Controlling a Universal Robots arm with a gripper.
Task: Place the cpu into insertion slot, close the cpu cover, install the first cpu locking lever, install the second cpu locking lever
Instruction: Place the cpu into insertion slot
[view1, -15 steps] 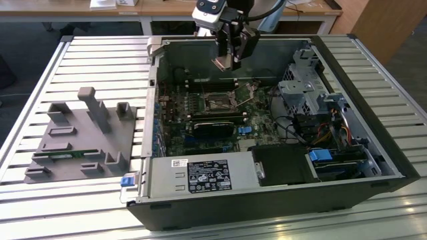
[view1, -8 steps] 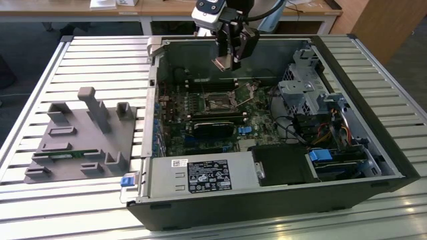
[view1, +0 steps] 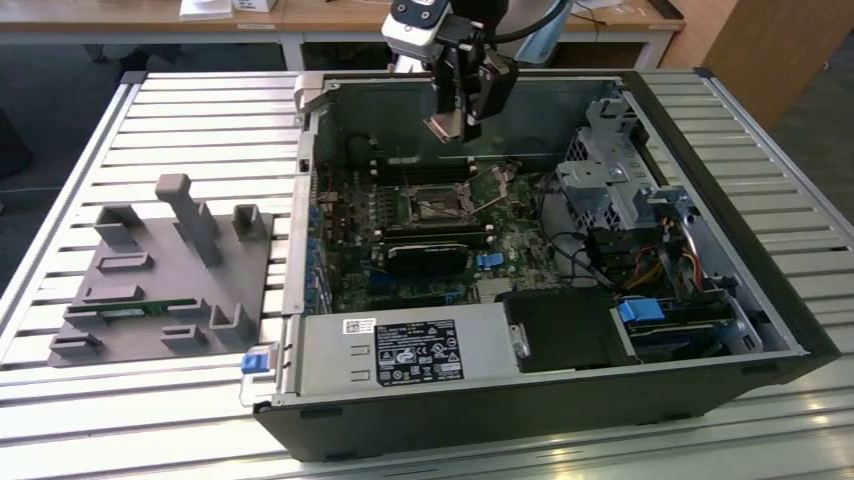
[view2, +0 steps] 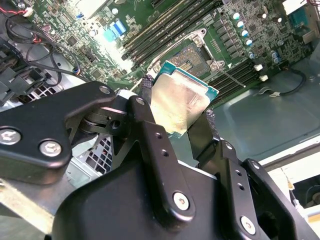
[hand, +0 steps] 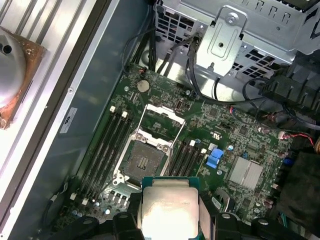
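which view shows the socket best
The first wrist view: the socket lies uncovered, whole, beyond the held cpu. In the second wrist view the cpu overlaps its edge; the exterior view shows it far beneath the gripper.

My black gripper (hand: 169, 224) clamps the flat square silver-topped cpu (hand: 167, 202); the square black silver-rimmed insertion slot (hand: 144, 161) lies bare at eleven o'clock from it, apart.

Exterior high; wrist views over motherboard (hand: 235, 134)

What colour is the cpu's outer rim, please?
Teal green on the cpu, clearest in the second wrist view.
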